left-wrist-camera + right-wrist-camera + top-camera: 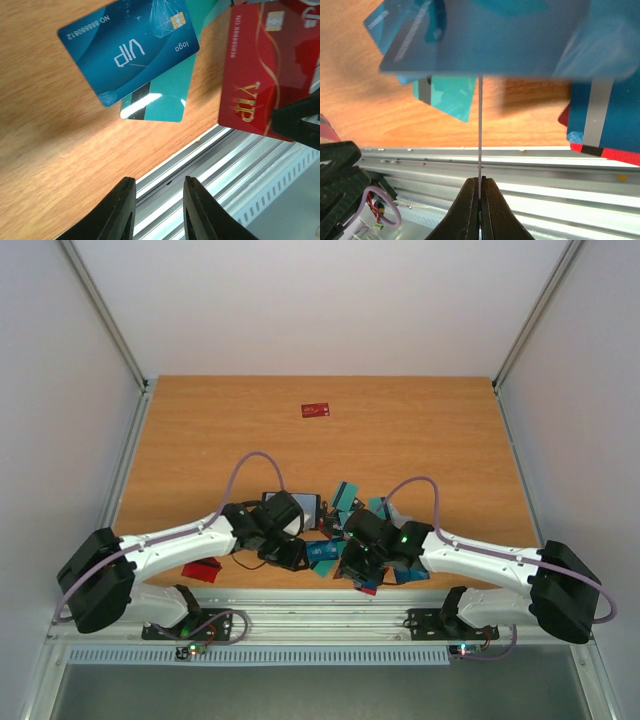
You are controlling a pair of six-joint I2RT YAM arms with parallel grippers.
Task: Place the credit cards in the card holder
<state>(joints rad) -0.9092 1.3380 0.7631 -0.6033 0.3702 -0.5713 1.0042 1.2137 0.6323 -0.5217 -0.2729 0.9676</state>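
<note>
Several cards lay heaped near the front edge of the surface, the right claw pinched one edge-on, the left claw hung narrow and empty, and we judged the next move was passing it to the left claw; the holder we couldn't locate.

1 card lies on the table, well behind the card heap.

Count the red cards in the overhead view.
3: a red card alone at far centre, another at the near edge beside the left arm, a third peeking out under the right arm. More may hide beneath the arms.
</note>
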